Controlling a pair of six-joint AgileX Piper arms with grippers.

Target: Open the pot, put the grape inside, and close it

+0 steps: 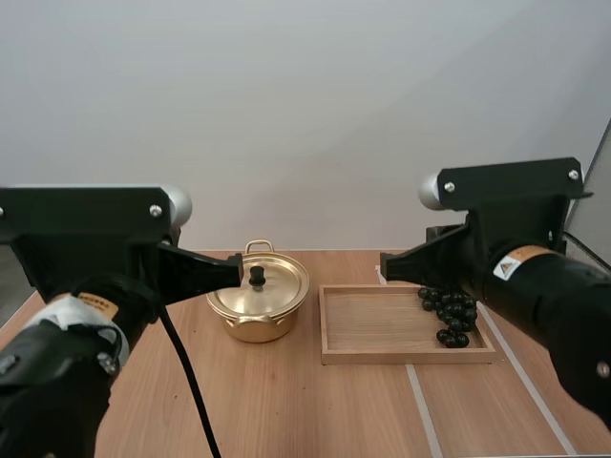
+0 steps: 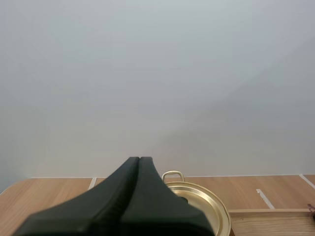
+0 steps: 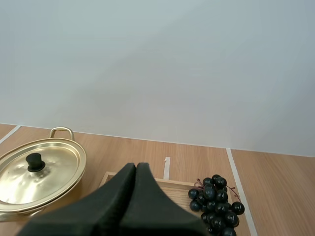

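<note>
pot [image 2: 209, 206] partly hidden behind left gripper [image 2: 139, 160]

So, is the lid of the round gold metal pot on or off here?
On. The gold lid with its black knob sits flat on the gold metal pot.

I can read no wording, brand or number anywhere. The only markings are two labels in the high view. An orange-and-white sticker [image 1: 516, 260] sits on the black casing of my right arm [image 1: 563, 315], behind the right gripper [image 1: 387, 264]. It carries what looks like a small triangle sign [image 1: 500, 271], and its print is too small to make out. An orange-and-white band label [image 1: 93, 304] wraps my black left arm [image 1: 43, 391] behind the left gripper [image 1: 237, 273], and its lettering is just as illegible.
</note>
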